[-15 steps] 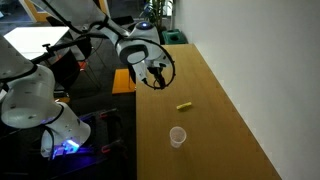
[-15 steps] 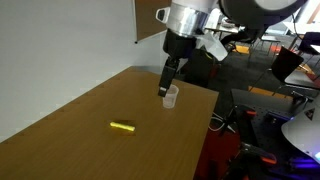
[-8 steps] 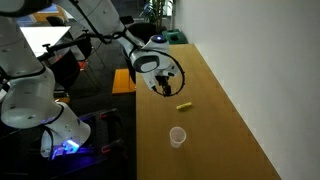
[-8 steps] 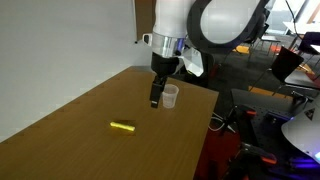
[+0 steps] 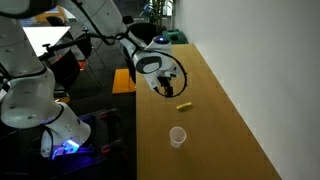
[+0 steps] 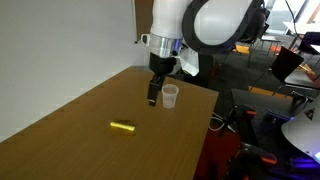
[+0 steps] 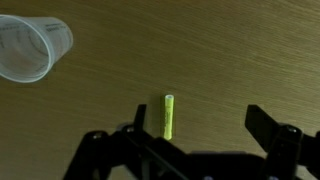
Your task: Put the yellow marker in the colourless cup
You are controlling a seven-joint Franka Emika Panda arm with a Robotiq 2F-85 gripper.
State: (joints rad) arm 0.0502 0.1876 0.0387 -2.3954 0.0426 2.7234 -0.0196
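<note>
The yellow marker lies flat on the wooden table, also seen in both exterior views. The colourless cup stands upright on the table, at the upper left of the wrist view, and shows in both exterior views. My gripper is open and empty, above the table. In the wrist view the marker lies between the fingers, nearer the left finger. In the exterior views the gripper hangs above the table, apart from marker and cup.
The wooden table is long and narrow, with a white wall along one side and an open edge on the side of the robot base. Office chairs and equipment stand beyond the table edge.
The gripper has moved down and over the table toward the marker since a second ago. In the last half second it has barely moved. Marker and cup have not moved.
</note>
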